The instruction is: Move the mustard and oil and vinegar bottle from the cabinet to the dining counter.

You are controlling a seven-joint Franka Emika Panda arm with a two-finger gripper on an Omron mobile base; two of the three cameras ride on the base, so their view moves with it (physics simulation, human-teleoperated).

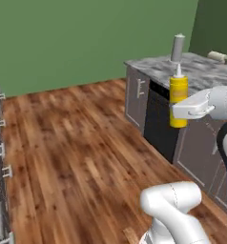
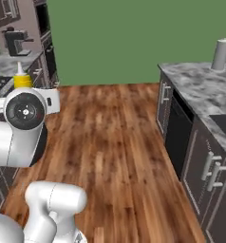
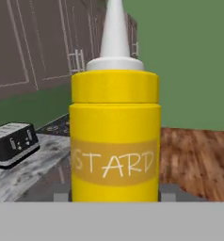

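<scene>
The small yellow cylindrical mustard squeeze bottle with its white pointed nozzle cap (image 1: 178, 97) is clamped upright in the pincer (image 1: 182, 110), carried in the air above the brown wooden plank floor (image 1: 82, 157), near the front edge of the grey-white marbled stone counter (image 1: 201, 71). In the hand view the bottle (image 3: 115, 136) stands square between the dark finger tips (image 3: 61, 195), gripped low on its body. You are, by the look of it, in the carrying step, with setting down yet to come. Keep the bottle vertical and the grip unchanged while you travel. Bring it over a bare stretch of marble, away from the tall grey cylindrical canister (image 1: 177, 47). Lower until the base sits flat, then let go.
</scene>
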